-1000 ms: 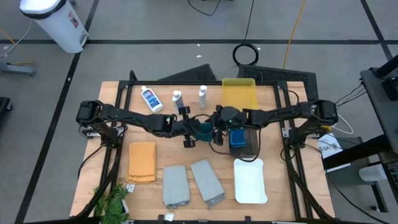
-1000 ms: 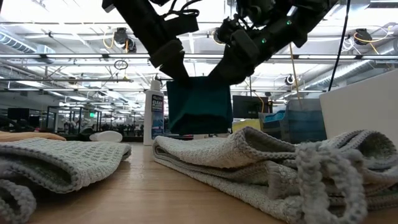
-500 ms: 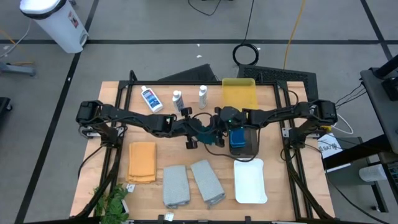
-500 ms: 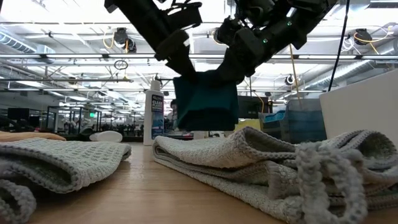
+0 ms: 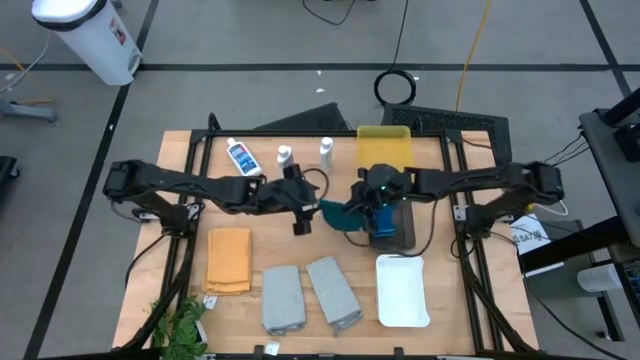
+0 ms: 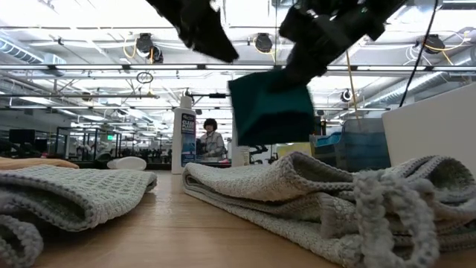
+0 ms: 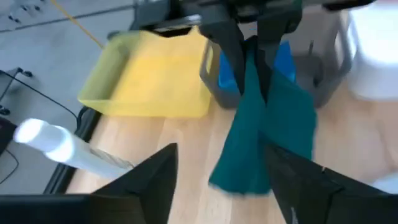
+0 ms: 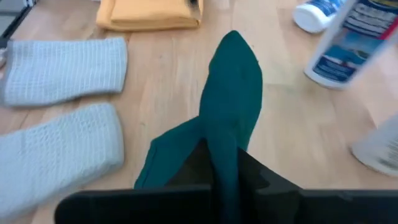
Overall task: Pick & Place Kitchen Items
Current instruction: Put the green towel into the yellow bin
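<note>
Right gripper [image 5: 362, 210] clamps the dark green cloth [image 5: 343, 214], which hangs beneath it above the table; left gripper [image 5: 306, 196], fingers apart, sits just beside, holding nothing.

We read no full text. Bottle [image 6: 184, 138] left of raised grippers carries blue label, print too small. Bottles [image 8: 348, 46] near right gripper: label lettering blurred.

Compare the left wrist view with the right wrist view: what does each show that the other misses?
Only the left wrist view shows the yellow tray, the blue sponges and the right gripper pinching the cloth from outside. Only the right wrist view shows the orange towel and two grey towels. Both show the dark green cloth hanging over the wooden table.
</note>
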Motion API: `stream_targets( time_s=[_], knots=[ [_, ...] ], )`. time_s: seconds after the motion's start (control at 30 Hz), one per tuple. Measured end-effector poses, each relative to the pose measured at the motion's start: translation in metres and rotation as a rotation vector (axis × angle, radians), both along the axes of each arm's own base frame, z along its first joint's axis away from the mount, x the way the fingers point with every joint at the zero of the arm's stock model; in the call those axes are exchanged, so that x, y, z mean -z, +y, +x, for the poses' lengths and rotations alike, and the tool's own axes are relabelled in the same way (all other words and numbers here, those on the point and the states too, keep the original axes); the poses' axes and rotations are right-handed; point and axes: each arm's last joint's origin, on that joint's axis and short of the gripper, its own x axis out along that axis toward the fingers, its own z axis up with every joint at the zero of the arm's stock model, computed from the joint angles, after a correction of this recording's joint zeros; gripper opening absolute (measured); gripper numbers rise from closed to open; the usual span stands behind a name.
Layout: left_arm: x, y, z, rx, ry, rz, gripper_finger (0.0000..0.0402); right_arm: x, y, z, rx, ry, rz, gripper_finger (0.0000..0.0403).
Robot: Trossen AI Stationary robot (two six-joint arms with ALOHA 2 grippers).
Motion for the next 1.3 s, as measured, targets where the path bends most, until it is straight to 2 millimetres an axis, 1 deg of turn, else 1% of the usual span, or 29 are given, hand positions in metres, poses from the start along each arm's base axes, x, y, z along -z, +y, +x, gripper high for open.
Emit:
stream_targets(
  time_s=[0.07, 0.13, 0.27, 0.37, 0.43, 0.5, 0.57, 0.7, 0.8, 0.87, 1.0, 1.13, 1.2, 1.3],
  knots=[
    [-0.011, 0.0, -0.006, -0.009, -0.044, -0.016, 0.0256, -0.009, -0.002, -0.011, 0.012, 0.005, -0.012, 0.0002],
    [-0.016, 0.0, -0.009, -0.022, -0.065, -0.036, 0.0265, -0.019, -0.004, -0.021, 0.056, -0.01, -0.041, 0.0001],
    [-0.016, 0.0, -0.01, -0.037, -0.072, -0.061, 0.0276, -0.034, -0.013, -0.045, 0.182, -0.058, -0.116, 0.0001],
    [-0.014, 0.0, -0.008, -0.037, -0.066, -0.059, 0.028, -0.039, -0.021, -0.062, 0.287, -0.089, -0.168, 0.0001],
    [-0.012, 0.0, -0.007, -0.037, -0.057, -0.061, 0.0279, -0.037, -0.029, -0.072, 0.359, -0.107, -0.193, 0.0001],
    [-0.01, 0.0, -0.006, -0.038, -0.054, -0.061, 0.0277, -0.032, -0.037, -0.082, 0.459, -0.131, -0.202, 0.0001],
    [-0.01, 0.0, -0.006, -0.036, -0.05, -0.058, 0.0275, -0.021, -0.046, -0.089, 0.573, -0.167, -0.203, 0.0001],
    [-0.01, 0.001, -0.006, -0.038, -0.053, -0.058, 0.0274, 0.008, -0.062, -0.101, 0.779, -0.24, -0.193, 0.0],
    [-0.01, 0.002, -0.006, -0.041, -0.054, -0.058, 0.0274, 0.029, -0.069, -0.108, 0.864, -0.291, -0.162, 0.0],
    [-0.01, 0.002, -0.006, -0.041, -0.054, -0.057, 0.0274, 0.039, -0.072, -0.109, 0.884, -0.324, -0.138, 0.0],
    [-0.011, 0.002, -0.005, -0.03, -0.058, -0.041, 0.0274, 0.05, -0.075, -0.107, 0.859, -0.339, -0.077, 0.0],
    [-0.012, 0.002, -0.004, -0.029, -0.078, -0.043, 0.0274, 0.063, -0.079, -0.102, 0.873, -0.286, -0.058, 0.0],
    [-0.012, 0.002, -0.004, -0.029, -0.077, -0.044, 0.0273, 0.069, -0.081, -0.097, 0.874, -0.286, -0.036, 0.0],
    [-0.012, 0.002, -0.004, -0.032, -0.078, -0.049, 0.0274, 0.075, -0.082, -0.091, 0.828, -0.304, 0.014, 0.0]
  ],
)
